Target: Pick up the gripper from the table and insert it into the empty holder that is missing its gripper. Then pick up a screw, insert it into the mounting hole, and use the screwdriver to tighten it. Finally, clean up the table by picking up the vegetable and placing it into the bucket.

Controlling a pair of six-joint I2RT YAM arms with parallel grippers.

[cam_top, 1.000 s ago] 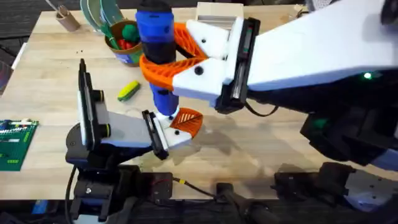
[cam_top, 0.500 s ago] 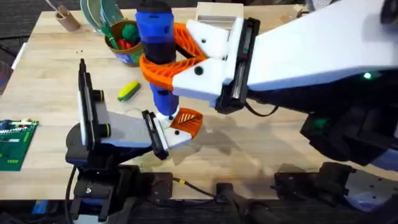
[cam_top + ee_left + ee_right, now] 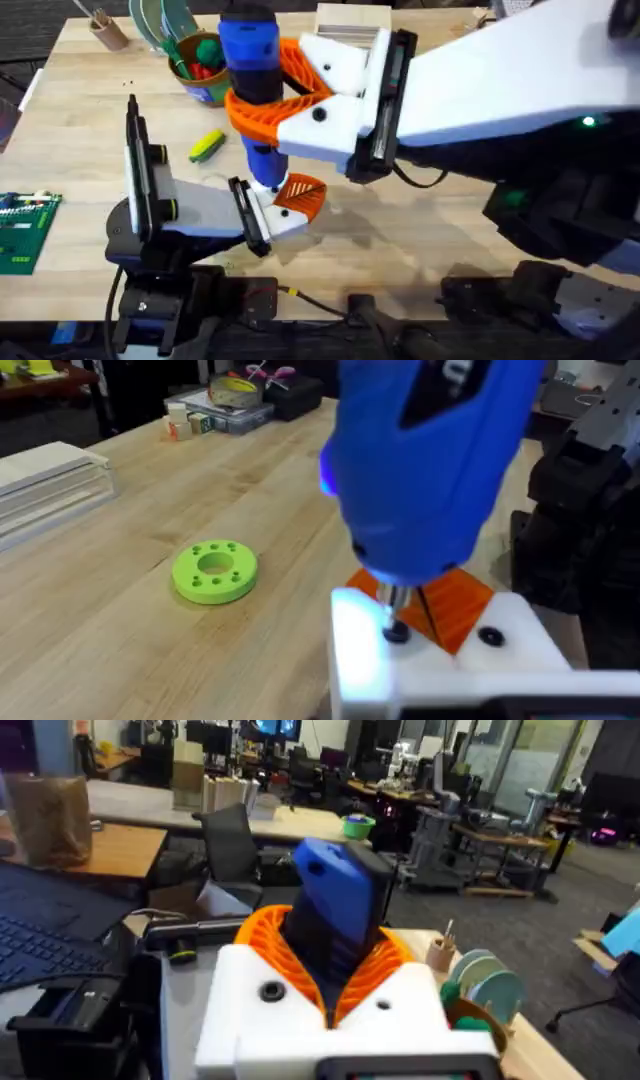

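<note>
Screwdriver (image 3: 252, 75) upright, clamped in right hand (image 3: 275, 95).

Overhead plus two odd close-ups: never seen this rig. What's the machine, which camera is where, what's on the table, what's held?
Two robot arms work at a wooden table. One camera looks down from above; the other two ride on the wrists. The right gripper, with orange fingers on white mounts, clamps a blue electric screwdriver upright. Its tip sits on a screw in the white holder, which carries an orange gripper finger and rests at the left gripper. Also on the table: a corn-like toy vegetable, a bucket of toys, a green disc and a circuit board.
</note>
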